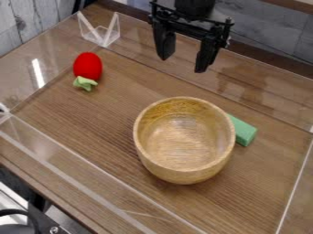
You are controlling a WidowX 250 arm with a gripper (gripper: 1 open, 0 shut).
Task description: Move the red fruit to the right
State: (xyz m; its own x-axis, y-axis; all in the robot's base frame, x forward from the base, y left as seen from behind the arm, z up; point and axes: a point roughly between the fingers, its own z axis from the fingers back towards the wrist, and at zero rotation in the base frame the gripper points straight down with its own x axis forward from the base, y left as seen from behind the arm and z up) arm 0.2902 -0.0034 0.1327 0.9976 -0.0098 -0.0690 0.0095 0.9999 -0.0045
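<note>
Red strawberry-like toy fruit [87, 65] lies on the table in the upper left of the camera view, its rounded body pointing toward the top edge and its light green leafy cap [84, 83] toward the bottom. The fruit sits apart from the jaws, well to the left of the wooden bowl as the camera sees it.

Above the table, the black robot arm [192, 14] enters at the top of the view, its jaws [185, 63] spread wide with nothing between them. The two fingers stand apart beyond the bowl, nearer the top edge.

The brown wood-look table [91, 137] carries a round, pale tan wooden bowl [184, 144], its smooth interior facing the camera. A flat green block [244, 132] rests just beside the bowl's right side. Toward the upper left, a clear V-shaped object [102, 29] stands near the table's edge, beyond the fruit. Dark cables [31, 216] curl in the lower left corner, past the table's pale rim.
</note>
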